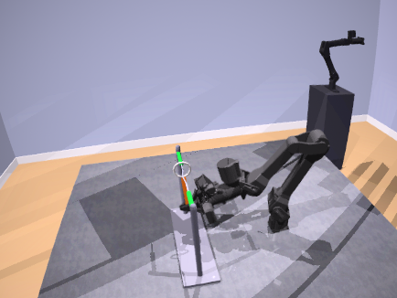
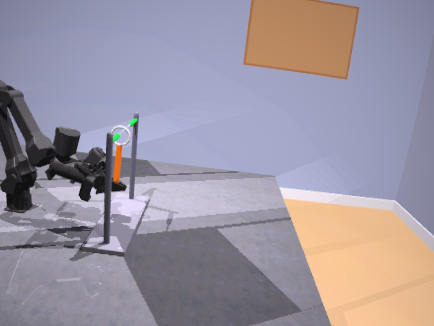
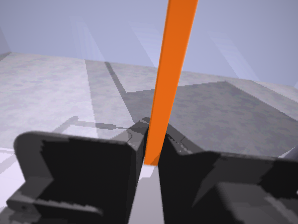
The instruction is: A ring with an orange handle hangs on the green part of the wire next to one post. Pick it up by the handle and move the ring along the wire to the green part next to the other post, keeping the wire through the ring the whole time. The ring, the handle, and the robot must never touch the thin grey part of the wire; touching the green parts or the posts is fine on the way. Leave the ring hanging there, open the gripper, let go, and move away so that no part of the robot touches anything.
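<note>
Grey, mottled mat [image 1: 137,215] over an orange wood floor [image 1: 37,192], pale blue walls behind, white skirting along their foot. Far right in the top view, a dark pedestal [image 1: 330,121] with a small black arm on it; in the exterior view, an orange panel [image 2: 301,37] high on the wall.

On the mat, a pale base plate [image 1: 194,256] with two grey posts: near post [image 1: 196,238], far post [image 1: 177,153]. Between them the wire, green at both ends [image 2: 133,121], thin grey part too fine to trace in the top view.

Arm [image 1: 279,174] folded low, elbow raised at right, forearm stretched leftward just above the mat toward the plate. Gripper [image 3: 152,162] closed tight on the bottom end of the orange handle [image 3: 170,80], fingers pressed to either side of it, handle standing nearly upright between them.

Ring [image 2: 120,135] on top of the handle, around the wire between the posts; in the exterior view, over a green stretch close to the near post [image 2: 108,187]. Whether touching the wire, not to be told.

Open mat left and near of the plate; arm body crowding the right side; posts close on either side of the ring.
</note>
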You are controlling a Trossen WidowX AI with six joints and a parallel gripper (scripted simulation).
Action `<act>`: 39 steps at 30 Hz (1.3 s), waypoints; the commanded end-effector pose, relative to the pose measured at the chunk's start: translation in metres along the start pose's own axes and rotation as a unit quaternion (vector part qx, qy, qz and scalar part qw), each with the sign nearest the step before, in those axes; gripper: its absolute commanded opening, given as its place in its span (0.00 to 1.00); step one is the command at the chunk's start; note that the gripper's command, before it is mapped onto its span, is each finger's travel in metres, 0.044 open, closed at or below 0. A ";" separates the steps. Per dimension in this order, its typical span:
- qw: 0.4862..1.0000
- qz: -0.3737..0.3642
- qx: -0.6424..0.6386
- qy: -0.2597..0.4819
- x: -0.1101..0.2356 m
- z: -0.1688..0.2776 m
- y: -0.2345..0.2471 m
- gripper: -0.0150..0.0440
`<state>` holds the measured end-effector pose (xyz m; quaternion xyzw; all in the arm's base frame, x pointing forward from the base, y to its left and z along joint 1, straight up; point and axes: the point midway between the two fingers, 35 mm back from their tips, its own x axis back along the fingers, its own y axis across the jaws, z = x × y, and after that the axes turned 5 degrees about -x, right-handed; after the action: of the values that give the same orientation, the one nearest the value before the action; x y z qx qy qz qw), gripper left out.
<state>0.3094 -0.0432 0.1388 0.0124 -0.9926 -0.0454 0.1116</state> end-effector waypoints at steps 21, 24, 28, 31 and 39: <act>0.979 0.028 -0.076 0.186 0.052 -0.007 0.044 0.00; 0.973 0.030 -0.085 0.213 0.059 -0.010 0.051 0.00; 0.969 0.031 -0.092 0.227 0.063 -0.012 0.058 0.00; 0.969 0.030 -0.089 0.228 0.063 -0.012 0.060 0.00; 0.972 0.023 -0.062 0.227 0.062 -0.013 0.061 0.00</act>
<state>0.2494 0.0146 0.1667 -0.0109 -0.9336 -0.1139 0.3395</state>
